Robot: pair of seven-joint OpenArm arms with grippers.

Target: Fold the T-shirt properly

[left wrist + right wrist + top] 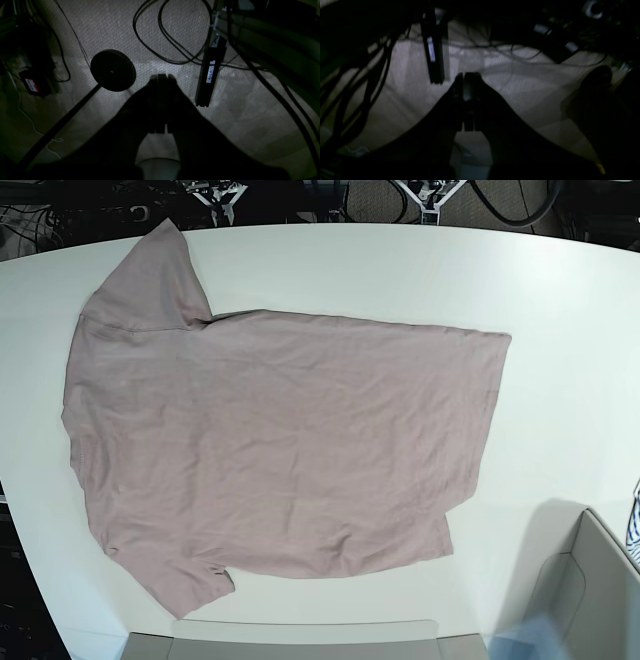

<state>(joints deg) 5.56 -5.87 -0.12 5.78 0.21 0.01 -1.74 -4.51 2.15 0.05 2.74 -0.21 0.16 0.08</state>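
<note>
Carpet [175, 30] fills the left wrist view, with black cables [160, 37] looping across the upper middle, a round black base [113, 70] at centre left and a dark labelled bar [211, 75] at centre right. The left gripper [161, 77] rises from the bottom of the frame as a dark silhouette, its jaws pressed together on nothing. No cloth appears here.

Floor shows again in the right wrist view, dimmer, with a dark bar [433, 57] at upper left. The right gripper [467, 76] stands at centre, jaws likewise together and empty, with no cloth near it.

Seen from the base view, the T-shirt [280, 450] lies spread flat on the white table [560, 310], filling the left and middle of the frame, one sleeve toward the upper left, the other toward the lower left, the hem toward the right. No fold is visible; only light creases. A grey box [585, 590] sits at lower right. Neither arm appears over the table, so by my judgement the folding has not begun and every fold remains.
</note>
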